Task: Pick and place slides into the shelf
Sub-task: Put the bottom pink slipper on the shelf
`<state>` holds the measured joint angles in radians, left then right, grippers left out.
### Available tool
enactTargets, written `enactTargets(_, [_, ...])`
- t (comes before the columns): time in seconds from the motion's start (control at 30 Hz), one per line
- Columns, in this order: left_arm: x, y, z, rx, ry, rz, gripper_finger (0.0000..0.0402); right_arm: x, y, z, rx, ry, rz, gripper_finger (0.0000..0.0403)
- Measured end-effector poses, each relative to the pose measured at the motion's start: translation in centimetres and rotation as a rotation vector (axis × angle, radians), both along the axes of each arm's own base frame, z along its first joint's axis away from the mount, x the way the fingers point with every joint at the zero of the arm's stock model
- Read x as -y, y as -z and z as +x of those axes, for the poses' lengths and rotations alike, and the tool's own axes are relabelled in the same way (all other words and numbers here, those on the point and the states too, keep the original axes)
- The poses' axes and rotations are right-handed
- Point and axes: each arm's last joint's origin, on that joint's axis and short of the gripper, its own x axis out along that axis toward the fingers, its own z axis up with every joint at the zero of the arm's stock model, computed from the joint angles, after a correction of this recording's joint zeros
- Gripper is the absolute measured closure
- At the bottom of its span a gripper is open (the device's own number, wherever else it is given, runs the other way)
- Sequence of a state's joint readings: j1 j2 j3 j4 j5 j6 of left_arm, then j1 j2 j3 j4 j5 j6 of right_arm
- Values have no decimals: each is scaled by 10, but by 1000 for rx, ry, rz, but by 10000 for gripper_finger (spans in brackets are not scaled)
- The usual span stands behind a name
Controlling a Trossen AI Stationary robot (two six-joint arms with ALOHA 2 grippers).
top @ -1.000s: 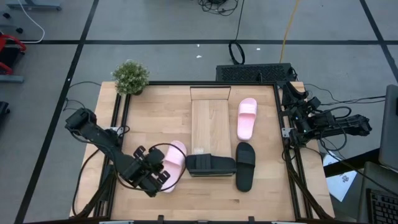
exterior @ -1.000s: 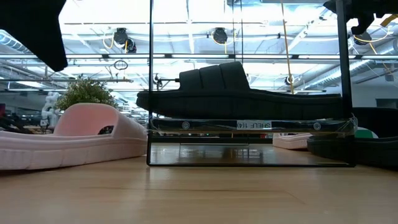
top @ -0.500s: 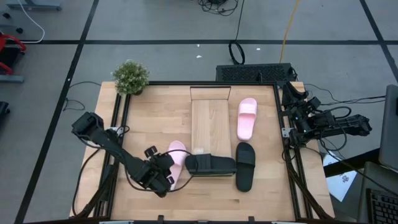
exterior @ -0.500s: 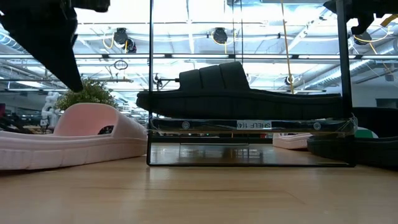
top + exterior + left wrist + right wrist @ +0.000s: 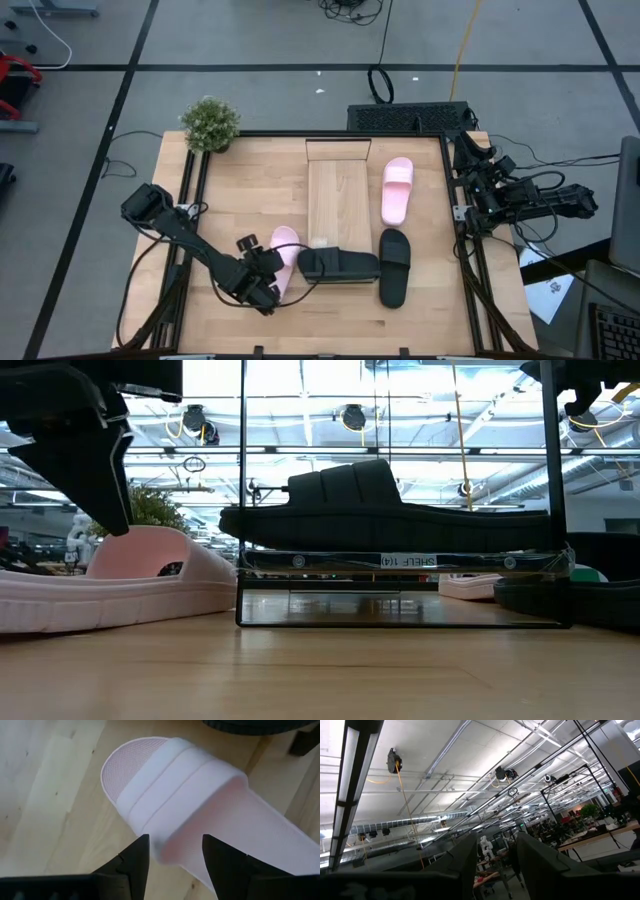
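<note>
Moving in since a second ago, your left gripper (image 5: 268, 284) is hovering spread over the near pink slide (image 5: 200, 835).
One black slide (image 5: 385, 510) is sitting on the shelf (image 5: 338, 195).

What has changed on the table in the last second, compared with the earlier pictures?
The left gripper moved in over the near pink slide, toward the shelf; its fingers are open astride the strap, not gripping. The black slide on the shelf, the two other slides and the right arm did not move.
</note>
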<state>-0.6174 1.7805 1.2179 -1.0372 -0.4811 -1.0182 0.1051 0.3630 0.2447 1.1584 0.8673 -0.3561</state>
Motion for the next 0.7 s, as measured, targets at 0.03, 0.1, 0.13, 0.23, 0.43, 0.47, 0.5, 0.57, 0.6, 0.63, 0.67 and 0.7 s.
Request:
enactTargets(0.03, [0, 1, 0, 0, 7, 9, 222, 0, 0, 0, 0, 0, 0, 275])
enactTargets(0.1, [-2, 5, -2, -6, 12, 29, 222, 0, 0, 0, 0, 0, 0, 275])
enactTargets(0.13, [-4, 7, -4, -12, 9, 34, 222, 0, 0, 0, 0, 0, 0, 275])
enactTargets(0.23, [-5, 17, -5, 3, -1, 24, 222, 0, 0, 0, -6, 0, 0, 275])
enactTargets(0.43, [-11, 27, -8, 45, -51, 56, 231, 0, 1, 2, -25, -1, -2, 275])
enactTargets(0.47, [-14, 28, -9, 44, -74, 57, 241, 0, 1, 2, -25, -1, -2, 275])
enactTargets(0.5, [-17, 29, -9, 41, -100, 54, 257, 0, 1, 2, -24, -1, -2, 275])
enactTargets(0.57, [-21, 31, -9, 26, -162, 29, 301, 0, 1, 2, -24, -1, -2, 275])
enactTargets(0.6, [-23, 31, -10, 18, -200, 16, 331, 0, 1, 2, -25, -1, -2, 275])
enactTargets(0.63, [-24, 31, -11, 5, -231, 12, 363, 0, 1, 2, -25, -1, -2, 275])
enactTargets(0.67, [-26, 31, -14, -10, -265, 16, 380, 0, 1, 2, -25, -1, -2, 275])
enactTargets(0.7, [-27, 31, -18, -18, -313, 24, 387, 0, 1, 2, -26, -1, -2, 275])
